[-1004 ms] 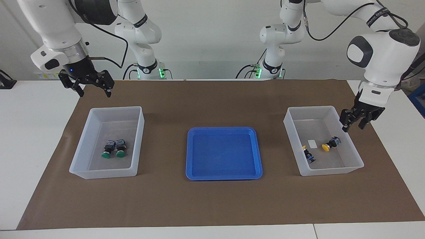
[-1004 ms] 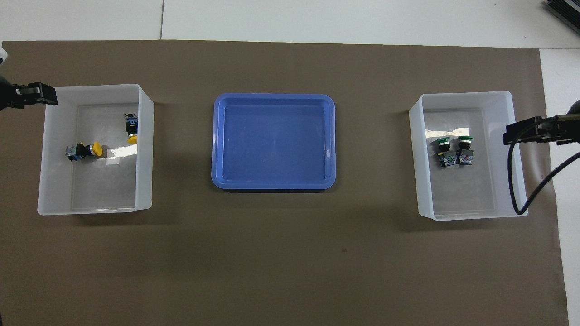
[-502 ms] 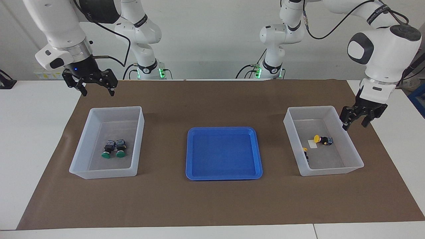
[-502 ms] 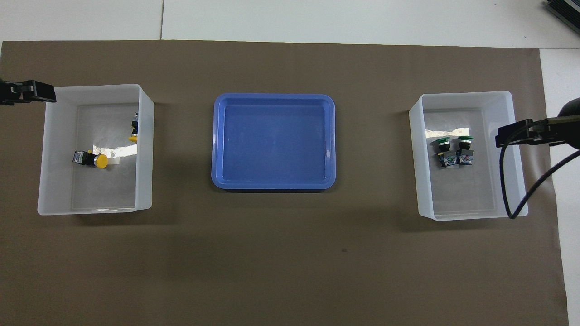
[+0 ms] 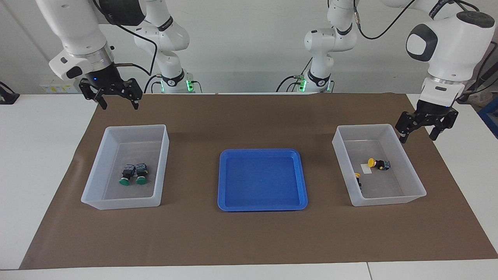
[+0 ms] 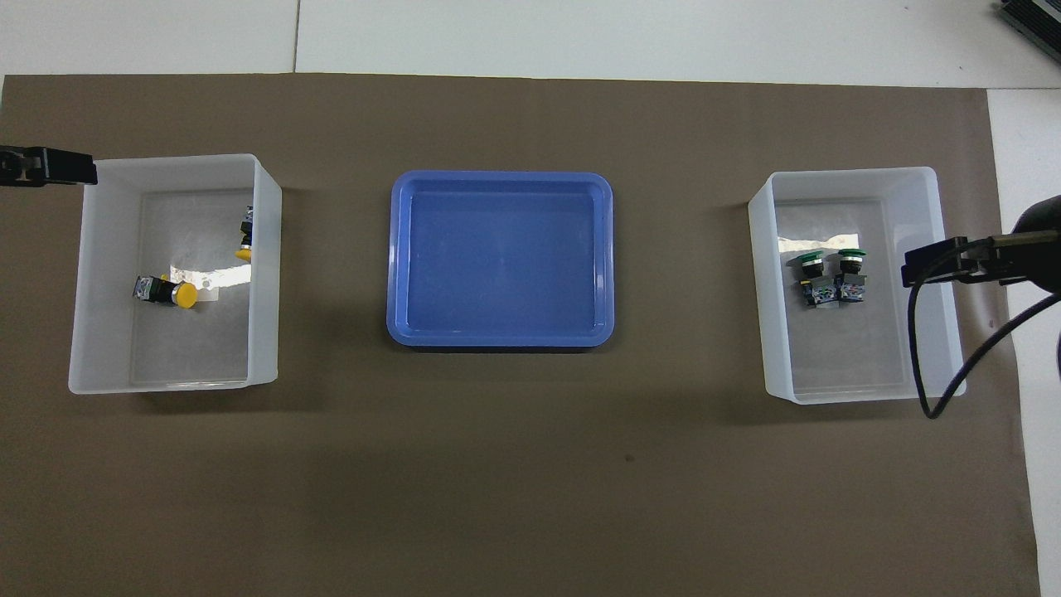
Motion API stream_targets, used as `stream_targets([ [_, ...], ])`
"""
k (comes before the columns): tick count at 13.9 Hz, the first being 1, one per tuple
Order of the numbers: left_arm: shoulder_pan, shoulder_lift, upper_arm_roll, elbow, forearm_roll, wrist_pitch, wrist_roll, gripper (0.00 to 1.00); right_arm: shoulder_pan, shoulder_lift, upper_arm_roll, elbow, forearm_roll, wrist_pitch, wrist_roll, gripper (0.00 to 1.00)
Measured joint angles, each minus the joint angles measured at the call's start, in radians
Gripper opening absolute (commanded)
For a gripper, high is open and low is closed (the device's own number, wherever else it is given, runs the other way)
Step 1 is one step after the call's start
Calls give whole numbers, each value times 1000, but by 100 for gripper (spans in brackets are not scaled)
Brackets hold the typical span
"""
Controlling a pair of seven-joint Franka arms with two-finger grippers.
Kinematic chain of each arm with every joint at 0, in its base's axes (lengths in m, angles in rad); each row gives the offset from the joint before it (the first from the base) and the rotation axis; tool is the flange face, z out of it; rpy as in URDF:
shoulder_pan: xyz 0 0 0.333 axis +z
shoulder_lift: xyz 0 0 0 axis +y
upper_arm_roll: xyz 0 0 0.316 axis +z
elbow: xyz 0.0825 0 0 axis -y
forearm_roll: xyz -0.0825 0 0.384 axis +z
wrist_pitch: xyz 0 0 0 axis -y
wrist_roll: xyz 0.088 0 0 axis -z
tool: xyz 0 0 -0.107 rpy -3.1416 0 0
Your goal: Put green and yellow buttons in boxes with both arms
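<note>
Yellow buttons (image 5: 378, 163) are lying in the box (image 5: 416, 182) under the empty, open-jawed left gripper (image 5: 425, 129), green buttons (image 5: 133, 174) in the other box (image 5: 97, 171) near the open right gripper (image 5: 117, 95), so both arms are best lifting straight clear.

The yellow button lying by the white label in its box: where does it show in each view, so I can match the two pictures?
Facing view: the yellow button lies in the box at the picture's right, beside the white label.
Overhead view: the same button lies in the box at the picture's left.
Shared landmark: the blue tray at the table's middle.
</note>
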Motion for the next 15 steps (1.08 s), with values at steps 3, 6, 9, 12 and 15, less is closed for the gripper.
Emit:
stream_targets([
  [3, 0, -42, -1, 0, -2, -132, 1, 100, -2, 0, -8, -7, 0, 0, 0, 100],
  [6, 0, -76, -1, -1, -19, -255, 1, 100, -7, 0, -8, -9, 0, 0, 0, 100],
  [9, 0, -99, -1, -1, -27, -350, -1, 100, -8, 0, -8, -10, 0, 0, 0, 100],
  [12, 0, -107, -1, -4, -38, -364, -66, 100, -8, 0, -8, -10, 0, 0, 0, 100],
  [15, 0, -107, -1, -5, -57, -364, -131, 100, -5, 0, -8, -10, 0, 0, 0, 100],
])
